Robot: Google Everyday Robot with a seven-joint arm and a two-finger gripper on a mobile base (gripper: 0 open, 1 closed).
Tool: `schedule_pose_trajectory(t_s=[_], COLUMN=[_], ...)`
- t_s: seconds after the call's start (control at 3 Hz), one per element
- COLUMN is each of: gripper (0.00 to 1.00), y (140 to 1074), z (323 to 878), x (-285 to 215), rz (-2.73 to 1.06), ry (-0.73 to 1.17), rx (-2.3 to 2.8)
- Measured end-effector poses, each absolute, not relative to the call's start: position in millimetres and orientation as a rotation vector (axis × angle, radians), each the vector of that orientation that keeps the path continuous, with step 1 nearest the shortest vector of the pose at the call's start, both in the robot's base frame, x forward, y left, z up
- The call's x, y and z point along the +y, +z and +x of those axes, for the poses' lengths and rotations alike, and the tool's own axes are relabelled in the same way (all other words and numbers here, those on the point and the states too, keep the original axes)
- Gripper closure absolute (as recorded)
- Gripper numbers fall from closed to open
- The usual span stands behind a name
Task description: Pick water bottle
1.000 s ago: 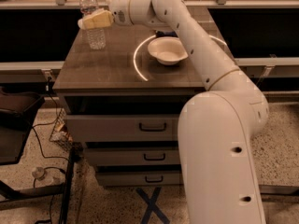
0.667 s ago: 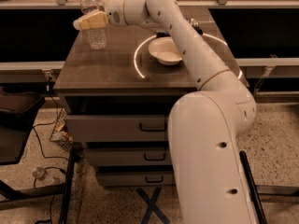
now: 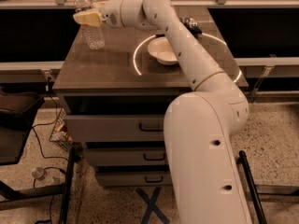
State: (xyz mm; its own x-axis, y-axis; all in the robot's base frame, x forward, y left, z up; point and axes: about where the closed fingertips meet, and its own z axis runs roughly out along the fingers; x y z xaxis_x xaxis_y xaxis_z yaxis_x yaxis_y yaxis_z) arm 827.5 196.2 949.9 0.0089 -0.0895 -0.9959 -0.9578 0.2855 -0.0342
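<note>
Camera view showed the water bottle (image 3: 93, 34) upright at the bench's (image 3: 107, 71) far-left corner. The claw (image 3: 86, 18) sat at its upper part; whether it gripped, I could not tell. A white bowl (image 3: 163, 51) stood well apart, rightward.

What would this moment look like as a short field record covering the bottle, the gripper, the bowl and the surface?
water bottle: upright on the table's far left corner, white cap on
gripper: at the bottle's upper part, overlapping it in this view
grasp: cannot tell whether it has the bottle
bowl: white, mid-table, right of the bottle and apart from it
table: dark top above three drawers
</note>
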Motion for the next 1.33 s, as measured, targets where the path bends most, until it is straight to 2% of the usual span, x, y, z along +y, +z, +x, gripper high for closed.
schedule_pose_trajectory(t_s=[0.67,1.0,1.33], gripper=[0.95,1.00,1.00], y=[947.9,947.2,947.0], z=[825.8,825.2,824.8], x=[203.2,205.8,207.6], rz=[-1.069,-1.071,-1.071], ry=[0.942,0.946,0.952], rx=[1.379,1.378,1.376])
